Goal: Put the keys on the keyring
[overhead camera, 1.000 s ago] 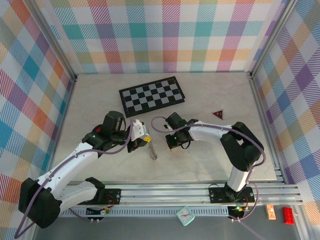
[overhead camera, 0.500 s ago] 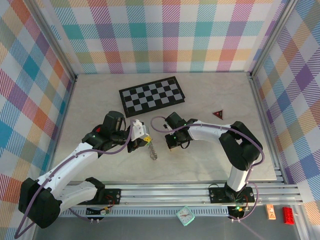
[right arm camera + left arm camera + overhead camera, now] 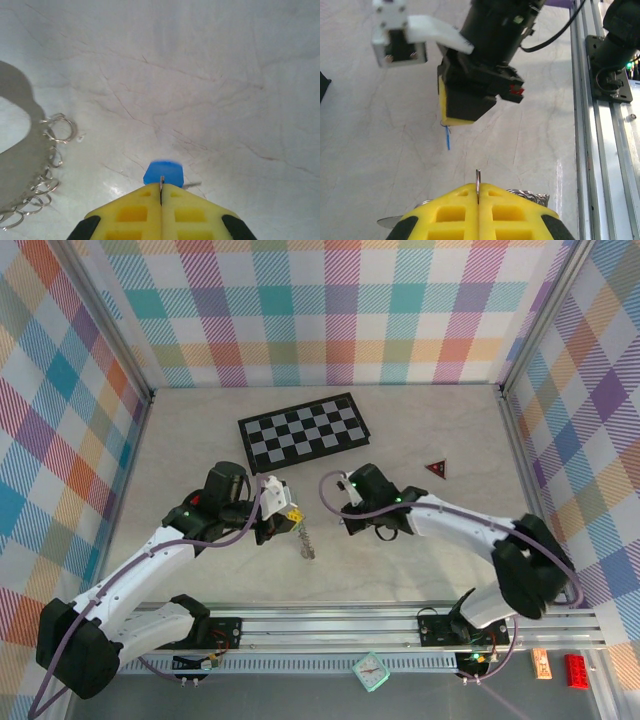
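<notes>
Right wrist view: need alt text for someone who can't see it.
The right gripper, its yellow fingers shut at bottom centre, pinches a small blue-headed key over the pale marbled table. At the left edge, the keyring shows as a string of small silver loops along the edge of a flat grey metal piece.
</notes>
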Robot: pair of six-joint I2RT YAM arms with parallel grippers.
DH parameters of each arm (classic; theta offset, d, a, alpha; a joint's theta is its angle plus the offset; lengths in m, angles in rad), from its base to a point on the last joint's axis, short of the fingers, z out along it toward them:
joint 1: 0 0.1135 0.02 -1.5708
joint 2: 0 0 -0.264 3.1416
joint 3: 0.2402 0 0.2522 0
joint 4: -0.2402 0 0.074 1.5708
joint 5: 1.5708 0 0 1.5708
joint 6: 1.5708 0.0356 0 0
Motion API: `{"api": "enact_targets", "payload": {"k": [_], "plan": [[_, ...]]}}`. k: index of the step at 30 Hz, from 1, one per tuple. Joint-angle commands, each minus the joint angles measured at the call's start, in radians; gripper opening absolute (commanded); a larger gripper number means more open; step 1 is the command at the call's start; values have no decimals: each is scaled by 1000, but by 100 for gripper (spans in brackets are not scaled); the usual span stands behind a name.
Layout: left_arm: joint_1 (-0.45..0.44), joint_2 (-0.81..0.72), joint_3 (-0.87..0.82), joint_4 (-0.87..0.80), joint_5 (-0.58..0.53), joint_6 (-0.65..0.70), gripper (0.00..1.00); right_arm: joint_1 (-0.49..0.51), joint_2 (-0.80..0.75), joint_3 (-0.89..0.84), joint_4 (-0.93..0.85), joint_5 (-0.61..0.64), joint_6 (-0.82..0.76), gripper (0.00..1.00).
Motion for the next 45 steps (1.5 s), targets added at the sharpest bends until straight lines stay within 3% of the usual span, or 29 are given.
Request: {"api": "enact_targets", "payload": {"k": [1,10,25,33,42,45], "plan": [[-12,-23,12,71,46,-84,0,-3,-104,-62,123,1,-119,0],[-19,-16,37,74,35,-240,0,5,-322,-131,183,-107,-380,0],[-66,7,55,110,33,-374,0,54,-436,-108,117,-283,-570,0],[-93,35,48,162,18,-443,0,130,-405,-83,114,-123,-678,0],[-115,93,75,137,-29,-508,0,158,-363,-84,172,48,-692,0],[-117,111,69,142,-34,-523,0,158,-358,-88,159,54,-690,0]]}}
